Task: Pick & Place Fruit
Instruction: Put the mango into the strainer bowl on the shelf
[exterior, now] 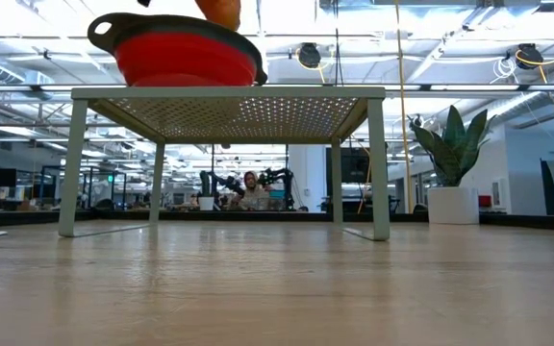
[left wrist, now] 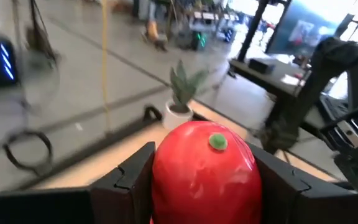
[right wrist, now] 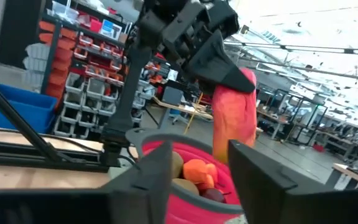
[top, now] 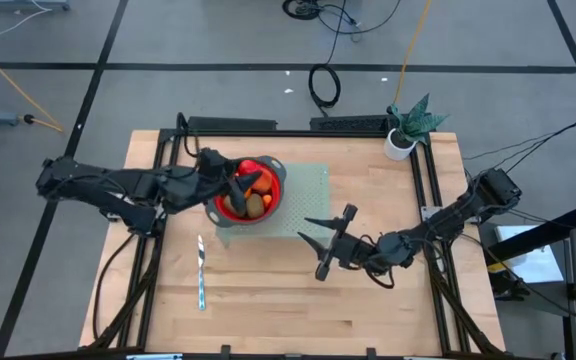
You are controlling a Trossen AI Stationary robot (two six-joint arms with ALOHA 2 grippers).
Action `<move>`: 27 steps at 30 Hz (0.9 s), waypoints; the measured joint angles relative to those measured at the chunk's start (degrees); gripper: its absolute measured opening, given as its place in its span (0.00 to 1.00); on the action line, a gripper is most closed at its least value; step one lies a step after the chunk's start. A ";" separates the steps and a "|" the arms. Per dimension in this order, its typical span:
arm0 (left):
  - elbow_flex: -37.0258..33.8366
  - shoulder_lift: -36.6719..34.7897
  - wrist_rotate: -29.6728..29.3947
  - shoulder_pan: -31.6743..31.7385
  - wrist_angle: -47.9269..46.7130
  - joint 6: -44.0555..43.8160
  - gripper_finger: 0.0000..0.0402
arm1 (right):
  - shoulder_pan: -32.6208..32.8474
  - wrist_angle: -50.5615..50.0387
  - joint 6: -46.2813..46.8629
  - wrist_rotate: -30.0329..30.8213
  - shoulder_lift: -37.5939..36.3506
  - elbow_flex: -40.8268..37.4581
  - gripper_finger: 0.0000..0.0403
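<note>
Left wrist view: left claw (left wrist: 207,180) grips red fruit (left wrist: 204,168); right claw (top: 320,244) half-open, empty.

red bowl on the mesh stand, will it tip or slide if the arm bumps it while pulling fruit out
The red bowl sits at a corner of the raised mesh stand, so a sideways bump could push it off. It looks thin-walled and light, so it probably shifts easily. The fruit piled inside likely steadies it somewhat.

Two dark, jointed, cabled arms
</note>
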 joint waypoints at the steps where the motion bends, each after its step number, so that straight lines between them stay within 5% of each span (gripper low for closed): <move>1: 0.00 0.00 1.72 0.66 -1.11 -2.15 0.49 | 0.18 0.01 0.53 0.02 0.00 0.00 0.36; 12: 0.00 0.03 21.94 9.02 -9.67 -20.27 0.47 | 3.89 -7.38 2.01 -0.24 -2.31 -0.07 0.02; 16: 0.00 0.03 26.39 11.91 -12.27 -24.76 0.47 | 4.88 -24.10 11.79 -0.74 -7.77 -0.07 0.02; 20: 0.00 0.03 29.37 14.64 -12.70 -25.43 0.47 | 4.94 -39.16 22.39 -9.07 -14.12 -0.09 0.00; 27: 0.00 0.03 33.23 19.20 -13.27 -26.92 0.47 | 4.94 -48.01 29.24 -13.81 -19.59 -0.11 0.00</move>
